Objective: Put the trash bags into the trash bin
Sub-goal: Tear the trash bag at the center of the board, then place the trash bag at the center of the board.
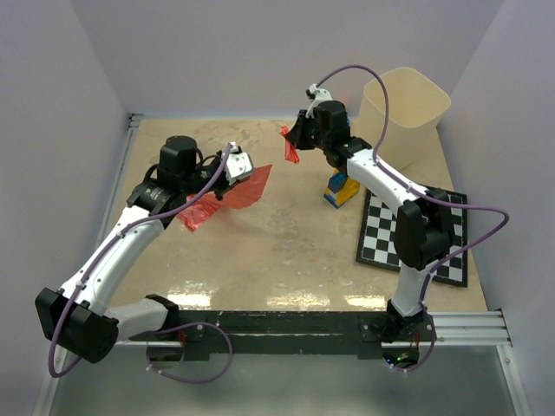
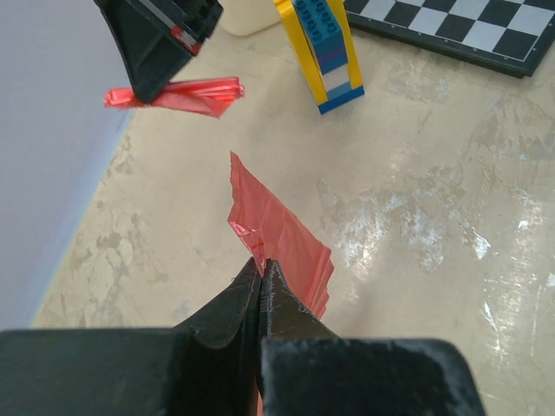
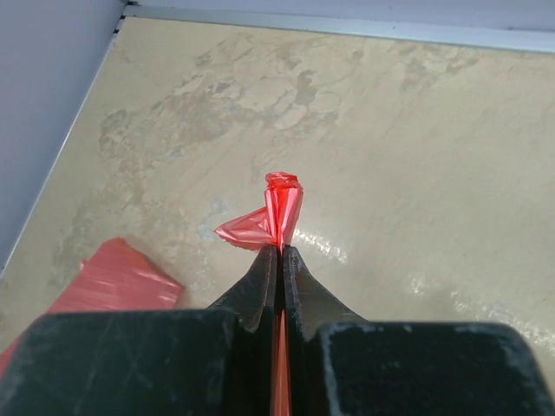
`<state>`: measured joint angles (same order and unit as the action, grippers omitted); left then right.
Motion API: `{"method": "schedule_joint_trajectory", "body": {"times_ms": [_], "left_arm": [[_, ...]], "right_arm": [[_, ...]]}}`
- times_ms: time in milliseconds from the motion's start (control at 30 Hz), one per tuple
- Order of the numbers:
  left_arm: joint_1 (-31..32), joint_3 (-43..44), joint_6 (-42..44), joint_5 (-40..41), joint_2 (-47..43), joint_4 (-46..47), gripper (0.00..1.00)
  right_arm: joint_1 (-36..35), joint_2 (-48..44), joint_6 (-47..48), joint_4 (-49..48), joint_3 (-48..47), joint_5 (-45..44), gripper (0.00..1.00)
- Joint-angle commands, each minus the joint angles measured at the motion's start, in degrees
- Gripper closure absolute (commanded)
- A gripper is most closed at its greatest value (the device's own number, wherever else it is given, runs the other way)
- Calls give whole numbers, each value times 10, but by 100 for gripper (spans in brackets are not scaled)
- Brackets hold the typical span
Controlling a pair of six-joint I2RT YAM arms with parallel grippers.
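Observation:
My left gripper (image 2: 261, 263) is shut on a wide, thin red trash bag (image 1: 227, 193) that hangs over the left half of the table; its creased sheet (image 2: 279, 238) sticks out past the fingertips. My right gripper (image 3: 280, 250) is shut on a narrow folded red trash bag (image 3: 276, 208), held above the far middle of the table (image 1: 290, 146). The left wrist view shows that strip (image 2: 192, 94) pinched in the other arm's black fingers. The cream-beige trash bin (image 1: 406, 111) stands in the far right corner, to the right of my right gripper (image 1: 296, 139).
A yellow-and-blue toy block stack (image 1: 341, 189) stands just under the right arm, near the table's middle. A black-and-white checkerboard (image 1: 416, 237) lies on the right side. Lilac walls close in the table on the left, back and right.

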<state>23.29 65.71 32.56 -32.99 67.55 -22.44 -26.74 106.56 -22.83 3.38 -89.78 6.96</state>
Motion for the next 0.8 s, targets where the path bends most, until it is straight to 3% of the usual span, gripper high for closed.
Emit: {"method": "schedule_joint_trajectory", "body": {"times_ms": [0, 233, 367, 567, 633, 700, 767], "left_arm": [[-2, 3, 24, 11, -26, -72, 100], [-3, -18, 2, 123, -87, -96, 100], [-3, -23, -1, 166, -114, -106, 100], [-3, -13, 5, 203, -130, -116, 100], [-3, -5, -6, 204, -124, -111, 100], [-3, 3, -27, 204, -118, -99, 100], [-3, 12, -42, 202, -107, -87, 100]], "right_arm": [[-2, 1, 66, -66, -31, -29, 100], [-2, 125, 120, -62, -123, -164, 100], [-4, 209, 107, -51, -171, -294, 100], [-4, 277, 153, -75, -189, -339, 98], [-5, 285, 168, -86, -178, -337, 81], [-5, 288, 182, -87, -171, -325, 45], [-3, 276, 196, -80, -171, -300, 34]]}}
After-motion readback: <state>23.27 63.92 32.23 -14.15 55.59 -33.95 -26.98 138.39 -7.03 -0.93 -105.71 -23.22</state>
